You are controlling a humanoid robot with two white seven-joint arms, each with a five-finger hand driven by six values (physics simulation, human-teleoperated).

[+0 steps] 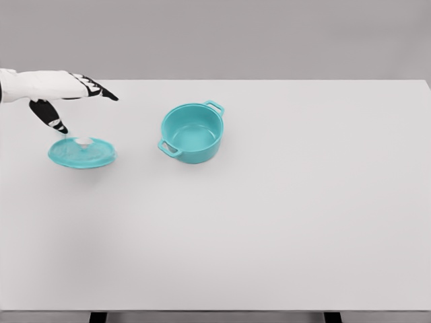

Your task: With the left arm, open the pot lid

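We start at the left hand [67, 101], which reaches in from the far left edge of the head view on its white arm [20, 86]. Its fingers are spread and hold nothing: the long dark-tipped fingers [101, 90] stretch out to the right, while the thumb [54, 120] points down and toward us. The thumb tip hangs just above the far left rim of the lid, and we cannot tell whether it touches the lid or clears it.

Just below the hand we see the lid [82, 153], a teal disc tilted just off the table with its small pale knob [83, 141] facing up. It is over the left side of the table, off the pot and well apart from it.

Moving right from the lid, we come to the pot [192, 133], also teal, standing upright and uncovered so that we look straight into its bare interior. It has two loop handles, one on its near left side [170, 148] and one on its far right side [215, 105].

The pot rests on a wide, pale table [303, 215], whose near edge runs along the bottom of the view.
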